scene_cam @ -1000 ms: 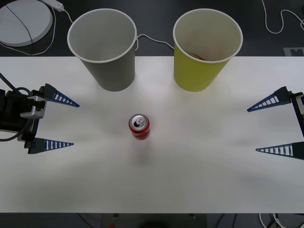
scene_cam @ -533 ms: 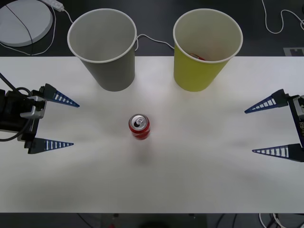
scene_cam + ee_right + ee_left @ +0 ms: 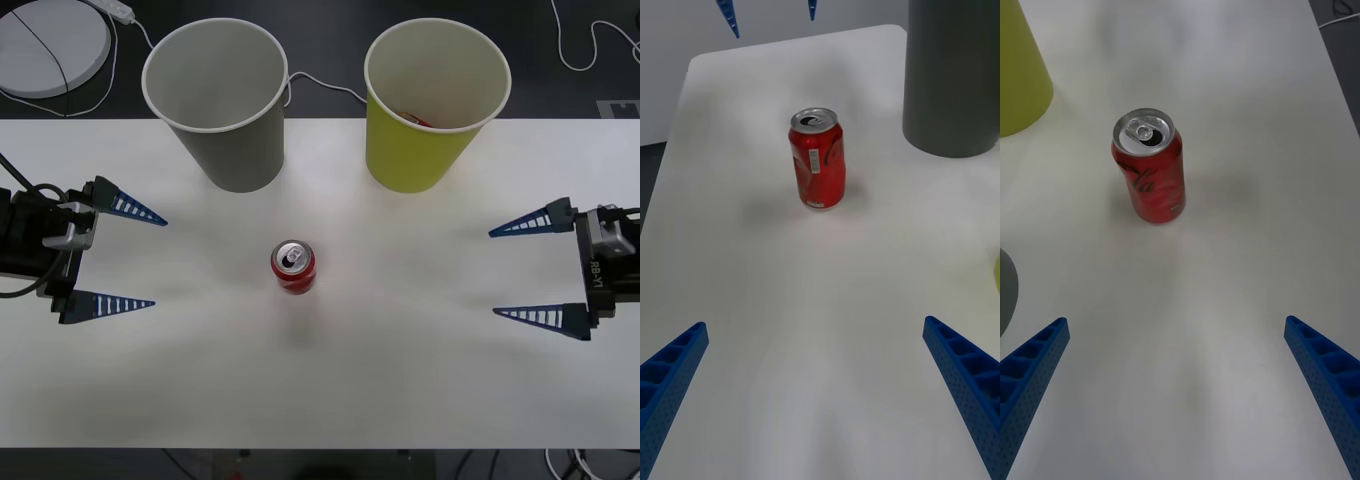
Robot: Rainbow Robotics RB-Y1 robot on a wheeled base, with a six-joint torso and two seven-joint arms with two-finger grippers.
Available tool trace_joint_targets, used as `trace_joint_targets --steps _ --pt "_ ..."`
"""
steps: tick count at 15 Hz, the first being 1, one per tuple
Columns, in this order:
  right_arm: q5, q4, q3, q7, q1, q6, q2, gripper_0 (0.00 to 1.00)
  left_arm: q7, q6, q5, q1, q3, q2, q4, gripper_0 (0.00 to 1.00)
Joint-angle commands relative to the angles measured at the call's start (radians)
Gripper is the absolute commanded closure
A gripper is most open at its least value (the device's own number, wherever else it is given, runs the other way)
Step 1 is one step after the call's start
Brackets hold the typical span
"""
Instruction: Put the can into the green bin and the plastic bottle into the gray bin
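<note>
I see the can (image 3: pixel 294 267) upright mid-counter (image 3: pixel 400 380), nothing touching it. My right gripper (image 3: pixel 524 272) hovers at the right side, jaws spread wide, pointing at the can. My left gripper (image 3: pixel 127 256) waits on the opposite side, jaws spread too. The gray bin (image 3: pixel 216 100) and green bin (image 3: pixel 436 100) stand behind the can.

Two grippers flank the white table (image 3: pixel 400 400). Each carries a pair of long, pointed blue fingers ribbed with pale slots. The left gripper (image 3: pixel 128 257) sits on a black housing with a silver bracket and looping black cables. The right gripper (image 3: pixel 518 271) has a grey-and-black mount marked "RB-Y1" in white lettering.
</note>
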Motion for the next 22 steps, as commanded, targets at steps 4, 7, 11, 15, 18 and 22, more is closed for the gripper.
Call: trace_joint_targets --steps 4,7,11,15,18,22 --pt "-0.007 0.072 0.053 0.067 0.0 0.099 0.096 0.0 0.0 0.0 0.0 0.0 0.0 0.0 0.0 0.0" --pt "-0.045 0.102 0.098 0.099 0.0 0.148 0.12 0.0 0.0 0.0 0.0 0.0 0.0 0.0 0.0 0.0" --pt "-0.24 0.21 0.266 0.273 -0.005 0.29 0.119 0.0 0.0 0.0 0.0 0.0 0.0 0.0 0.0 0.0" --pt "-0.352 0.239 0.386 0.388 -0.012 0.406 0.119 0.0 0.0 0.0 0.0 0.0 0.0 0.0 0.0 0.0" --pt "-0.447 0.239 0.498 0.457 -0.026 0.518 0.119 0.0 0.0 0.0 0.0 0.0 0.0 0.0 0.0 0.0" --pt "-0.581 0.237 0.641 0.55 -0.055 0.646 0.122 0.0 0.0 0.0 0.0 0.0 0.0 0.0 0.0 0.0"
